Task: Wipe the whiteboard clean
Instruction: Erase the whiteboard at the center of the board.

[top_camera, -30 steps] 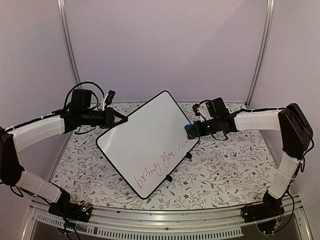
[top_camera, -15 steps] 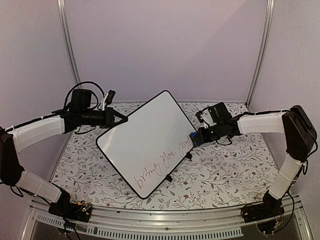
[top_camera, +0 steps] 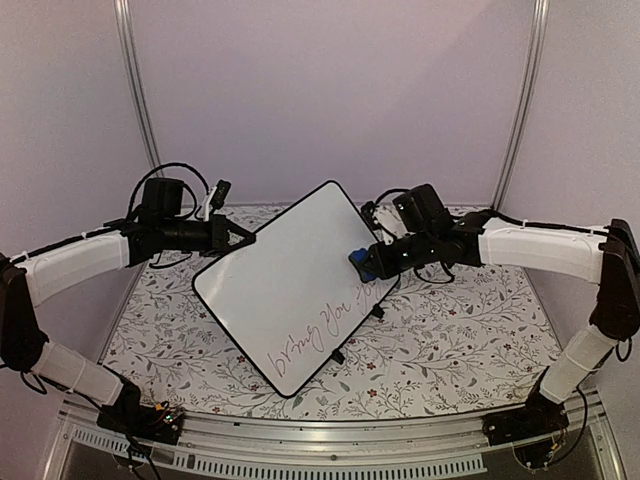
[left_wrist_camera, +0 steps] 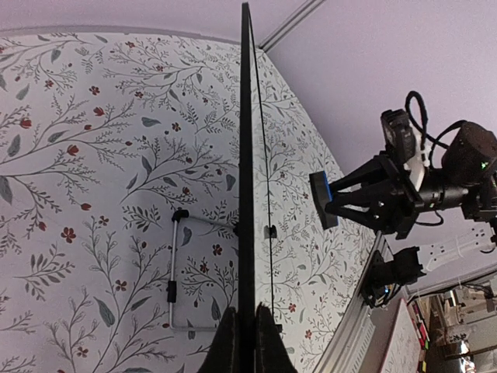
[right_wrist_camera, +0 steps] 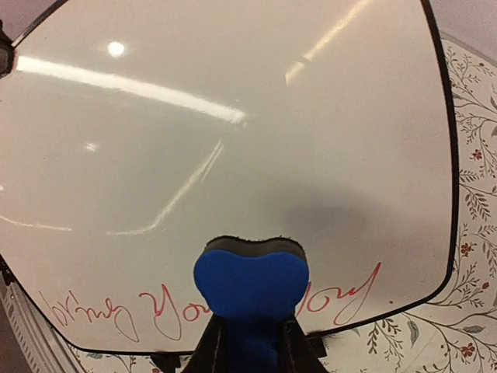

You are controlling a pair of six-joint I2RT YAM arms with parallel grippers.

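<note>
Step in hand, as judged: approach for the first wipe. The whiteboard (top_camera: 290,290) is stood tilted on the floral-patterned counter (top_camera: 450,340), one corner pointing toward the arm bases. Two small black feet (top_camera: 375,312) are seen on the board's lower right rim, and in the left wrist view a thin wire stand (left_wrist_camera: 172,272) is seen behind its back face. The left gripper (top_camera: 245,240) is at the board's upper left rim; its fingers are seen fully closed on the black rim, the board being viewed edge-on between them. The right gripper (top_camera: 365,262) is at the board's right rim, its fingers clamped on a blue eraser (right_wrist_camera: 250,287) whose dark felt face is turned toward the board. In the left wrist view a clear gap is seen between eraser and board face, so contact is judged not yet made. A single line of red handwritten marker text (top_camera: 325,335) is recorded along the board's lower right rim. It appears to read "bring You Joy", though the script is loose and the middle is partly hidden behind the eraser in the right wrist view. The rest of the board face is seen unmarked. No brand or printed label is found on board, eraser or arms. Next move, as judged: the felt is to be brought flat onto the board at the near end of the writing. It is then to be swept along the line toward the board's lowest corner, with the rim kept braced by the left fingers so the board is not pushed back or tipped.
</note>
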